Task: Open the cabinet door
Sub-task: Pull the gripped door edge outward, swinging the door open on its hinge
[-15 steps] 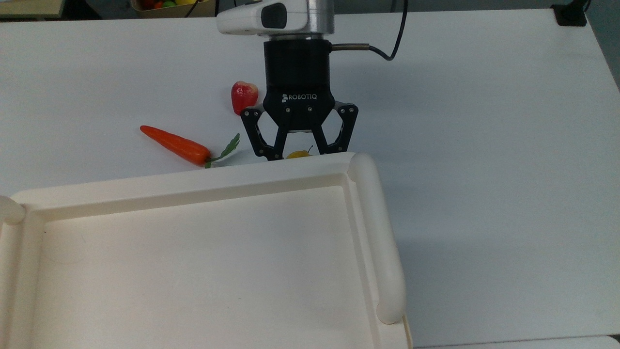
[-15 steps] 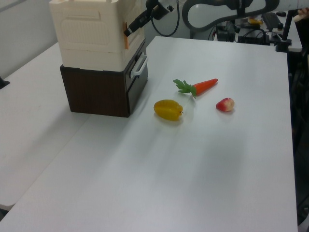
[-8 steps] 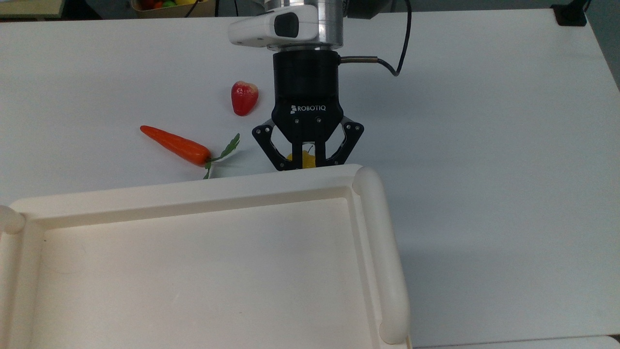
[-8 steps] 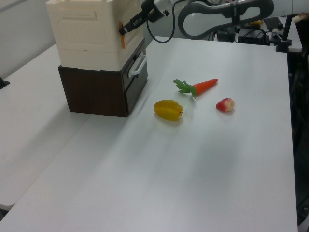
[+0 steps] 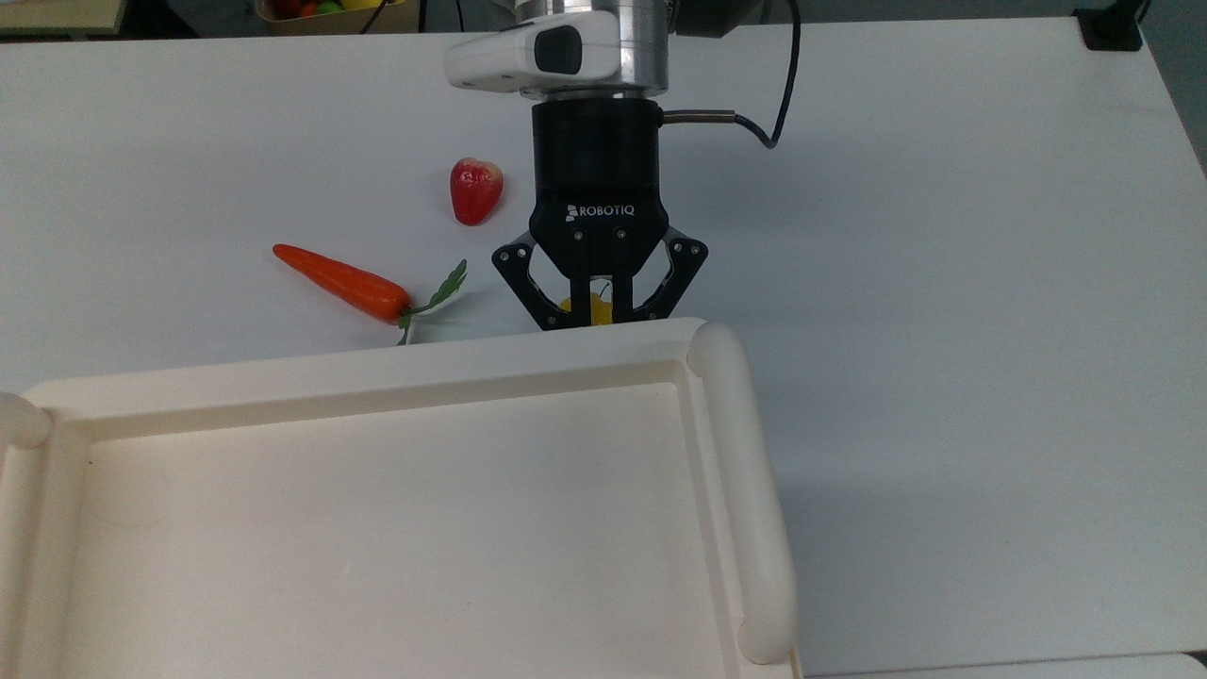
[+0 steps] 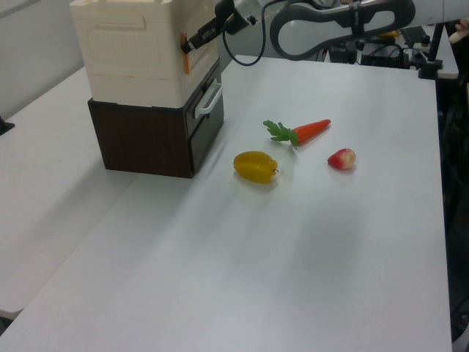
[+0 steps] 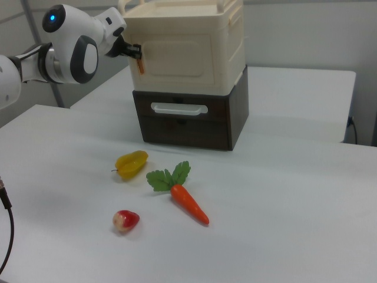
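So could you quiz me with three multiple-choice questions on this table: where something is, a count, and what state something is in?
1. Where is the gripper?
A. over the carrot
B. at the cabinet door's edge
C. at the drawer handle

2. How many toy foods lie on the table?
A. two
B. three
C. five

3. What state is the cabinet door in?
A. closed
C. swung wide open
B. taken off

Answers:
1 B: in the right view the gripper sits at the door's left edge, by an orange handle.
2 B: a carrot, a yellow fruit and a red fruit.
3 A: the door lies flush with the cabinet front.
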Motion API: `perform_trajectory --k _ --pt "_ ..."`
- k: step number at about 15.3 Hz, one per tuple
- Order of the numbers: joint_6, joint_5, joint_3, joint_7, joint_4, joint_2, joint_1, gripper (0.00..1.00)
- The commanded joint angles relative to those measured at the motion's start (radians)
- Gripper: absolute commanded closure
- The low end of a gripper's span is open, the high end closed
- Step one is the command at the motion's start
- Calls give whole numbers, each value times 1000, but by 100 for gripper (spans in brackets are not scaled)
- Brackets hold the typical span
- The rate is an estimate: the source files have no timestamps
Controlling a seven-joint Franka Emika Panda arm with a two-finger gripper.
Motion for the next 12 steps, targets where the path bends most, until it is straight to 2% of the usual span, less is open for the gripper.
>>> perform_trajectory --k 1,3,10,12 --pt "0 -5 -4 17 -141 -82 24 100" --pt "-56 0 -4 19 -168 -113 24 100" --pt "-298 6 -9 22 -169 -192 8 100" --pt "-421 6 -12 22 -168 -218 -16 100"
